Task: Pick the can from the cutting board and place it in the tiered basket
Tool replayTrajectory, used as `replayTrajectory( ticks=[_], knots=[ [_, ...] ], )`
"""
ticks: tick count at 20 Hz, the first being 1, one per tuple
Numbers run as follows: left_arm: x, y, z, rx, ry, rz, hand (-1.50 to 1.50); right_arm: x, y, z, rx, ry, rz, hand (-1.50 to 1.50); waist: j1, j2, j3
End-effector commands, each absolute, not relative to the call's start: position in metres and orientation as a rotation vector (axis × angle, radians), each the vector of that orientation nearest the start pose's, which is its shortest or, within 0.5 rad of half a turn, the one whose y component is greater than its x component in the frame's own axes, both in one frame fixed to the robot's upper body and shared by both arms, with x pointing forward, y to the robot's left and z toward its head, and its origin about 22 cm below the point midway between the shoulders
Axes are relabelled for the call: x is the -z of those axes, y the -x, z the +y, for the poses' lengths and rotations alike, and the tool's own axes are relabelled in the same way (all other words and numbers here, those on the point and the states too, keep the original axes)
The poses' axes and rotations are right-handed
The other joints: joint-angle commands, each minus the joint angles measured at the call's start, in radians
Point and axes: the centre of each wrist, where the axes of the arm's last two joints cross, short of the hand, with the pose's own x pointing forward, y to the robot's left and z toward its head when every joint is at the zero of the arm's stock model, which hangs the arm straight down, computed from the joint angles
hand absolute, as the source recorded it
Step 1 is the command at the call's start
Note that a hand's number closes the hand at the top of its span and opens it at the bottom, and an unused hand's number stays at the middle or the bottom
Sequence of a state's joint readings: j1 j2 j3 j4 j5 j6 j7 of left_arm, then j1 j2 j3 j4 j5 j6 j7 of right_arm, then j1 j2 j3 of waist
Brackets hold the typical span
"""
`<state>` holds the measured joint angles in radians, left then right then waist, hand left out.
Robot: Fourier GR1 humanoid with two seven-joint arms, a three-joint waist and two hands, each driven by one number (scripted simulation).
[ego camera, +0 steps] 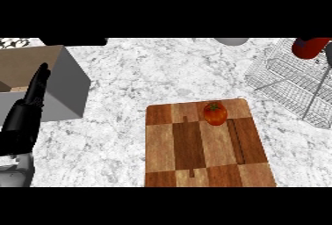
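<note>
Resting the left hand (29, 105) flat and released at the left edge, clear of the work. Seeing the can (310, 47) far right over the basket (285, 83), probably for placing, off the cutting board (194, 149), with a tomato (214, 113) sitting there. Glimpsing perhaps the right hand (328, 55) beside the can; not telling its grasp.

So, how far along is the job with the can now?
Done: the cutting board holds no can, only a tomato. In hand: a red can shows over the tiered basket, at the view's edge; whether it is released I cannot tell. Left: setting it down inside. The left hand rests open.
</note>
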<state>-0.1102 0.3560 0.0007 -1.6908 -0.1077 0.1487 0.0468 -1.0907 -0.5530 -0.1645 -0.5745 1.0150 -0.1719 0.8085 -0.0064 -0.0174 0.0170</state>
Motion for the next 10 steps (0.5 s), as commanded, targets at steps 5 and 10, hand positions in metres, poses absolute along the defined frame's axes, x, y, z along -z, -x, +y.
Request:
replayTrajectory(
  ticks=[5, 10],
  knots=[
    [-0.041, -0.262, 0.291, 0.225, -0.435, -1.530, 0.00, -0.193, -0.444, -0.326, 0.028, 1.380, -0.915, -1.50, 0.003, 0.023, -0.017],
    [-0.038, -0.265, 0.299, 0.210, -0.451, -1.536, 0.00, -0.219, -0.430, -0.352, 0.118, 1.443, -1.044, -1.50, -0.011, 0.021, -0.018]
  ],
)
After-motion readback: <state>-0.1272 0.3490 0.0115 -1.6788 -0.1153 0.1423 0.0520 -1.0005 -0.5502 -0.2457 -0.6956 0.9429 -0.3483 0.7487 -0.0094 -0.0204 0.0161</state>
